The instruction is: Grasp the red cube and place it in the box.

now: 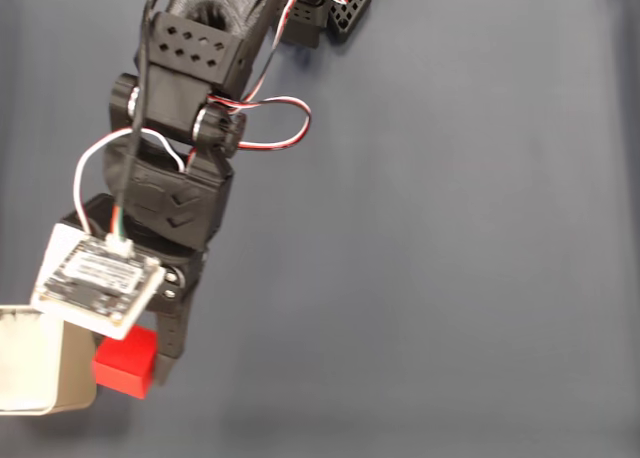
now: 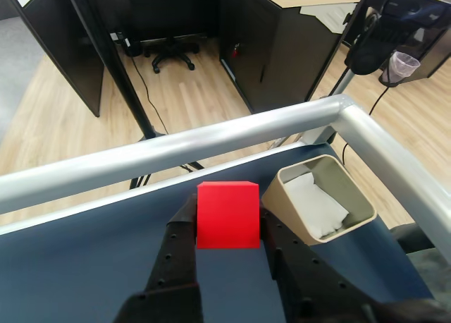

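A small bright red cube (image 2: 227, 215) sits between my two black fingers, and my gripper (image 2: 227, 228) is shut on it. In the fixed view the red cube (image 1: 126, 362) shows just below the wrist camera board, right beside the beige box (image 1: 62, 378) at the lower left edge. My gripper (image 1: 135, 363) is partly hidden there by the board. In the wrist view the box (image 2: 320, 198) stands just right of the cube, tilted in the picture, with white padding inside. The cube appears to be held above the dark blue table, outside the box.
The dark blue table (image 1: 430, 258) stretches wide to the right of the arm. A metal rail (image 2: 211, 143) runs along the table's edge just beyond the cube and box. An office floor, chair and desks lie past it.
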Controlling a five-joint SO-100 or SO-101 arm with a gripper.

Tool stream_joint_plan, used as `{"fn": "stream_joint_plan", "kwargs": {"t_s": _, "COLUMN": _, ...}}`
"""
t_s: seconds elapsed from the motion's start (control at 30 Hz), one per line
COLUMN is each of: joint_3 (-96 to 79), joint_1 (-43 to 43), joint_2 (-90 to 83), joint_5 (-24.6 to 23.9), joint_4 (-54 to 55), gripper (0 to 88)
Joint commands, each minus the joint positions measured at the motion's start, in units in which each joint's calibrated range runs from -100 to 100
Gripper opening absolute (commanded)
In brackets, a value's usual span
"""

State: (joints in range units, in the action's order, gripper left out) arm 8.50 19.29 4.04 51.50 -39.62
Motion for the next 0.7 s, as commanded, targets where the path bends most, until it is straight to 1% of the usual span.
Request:
{"fn": "stream_joint_plan", "kwargs": {"t_s": 0.0, "joint_3": 1.4, "joint_1": 1.7, "joint_2": -1.3, "joint_5": 0.0, "joint_4": 2.0, "gripper": 1.4}}
{"fn": "stream_joint_plan", "kwargs": {"t_s": 0.67, "joint_3": 7.0, "joint_1": 6.6, "joint_2": 4.8, "joint_5": -0.1, "joint_4": 3.2, "gripper": 1.4}}
